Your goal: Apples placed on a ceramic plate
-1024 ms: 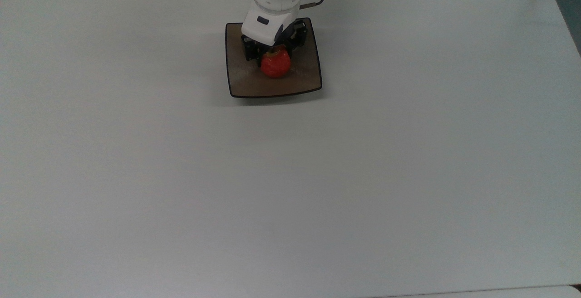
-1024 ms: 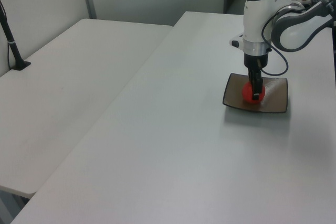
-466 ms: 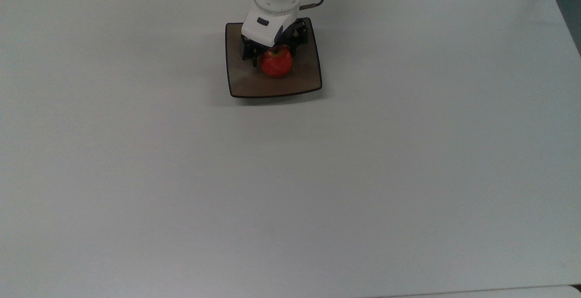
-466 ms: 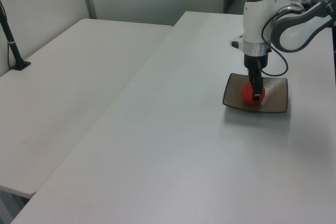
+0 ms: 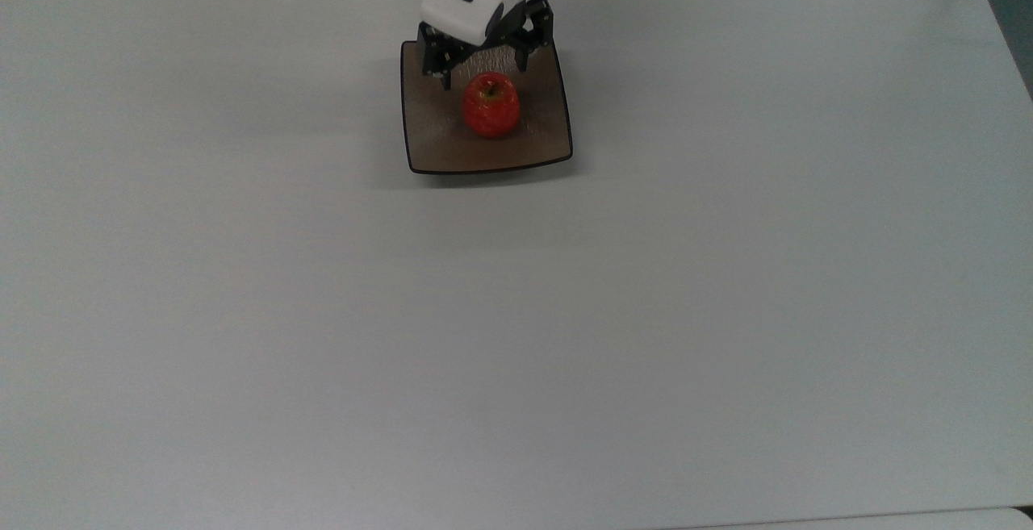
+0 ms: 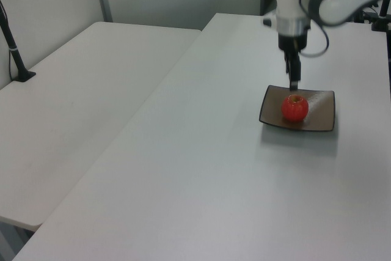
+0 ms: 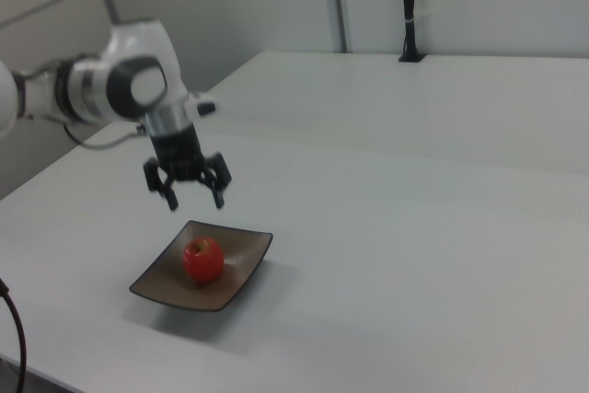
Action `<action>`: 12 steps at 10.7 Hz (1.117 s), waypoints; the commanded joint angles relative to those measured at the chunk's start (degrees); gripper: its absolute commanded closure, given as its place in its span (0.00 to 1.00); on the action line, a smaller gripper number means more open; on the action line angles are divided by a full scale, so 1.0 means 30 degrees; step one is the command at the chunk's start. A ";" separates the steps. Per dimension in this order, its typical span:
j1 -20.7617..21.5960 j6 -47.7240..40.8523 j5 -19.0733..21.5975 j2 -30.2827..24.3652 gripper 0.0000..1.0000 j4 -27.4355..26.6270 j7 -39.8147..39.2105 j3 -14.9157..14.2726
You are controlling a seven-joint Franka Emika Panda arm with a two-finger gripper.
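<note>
Where it straddled the fruit a second ago, the claw (image 5: 484,70) has risen and now hangs released, fingers spread, above the ceramic plate's (image 5: 436,147) far side. The apple (image 5: 491,115) sits alone, stem up, near the plate's middle, close to the tabletop's (image 5: 565,312) far edge. Nothing else lies near it. A black post (image 7: 406,6) stands on a neighbouring table in the right view.
</note>
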 commanded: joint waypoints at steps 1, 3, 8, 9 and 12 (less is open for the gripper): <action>-0.0182 -0.4306 -0.0183 -0.0610 0.00 0.3870 0.0320 0.0029; -0.0417 -0.6792 0.0109 -0.0935 0.00 0.6239 0.0494 -0.0176; -0.1030 -1.0032 0.3234 -0.1463 0.00 0.9242 0.2038 -0.2396; -0.1381 -0.9914 0.4086 -0.1406 0.00 0.9154 0.2192 -0.2722; -0.2232 -0.6556 0.4359 -0.1436 0.00 0.7195 0.1990 -0.2667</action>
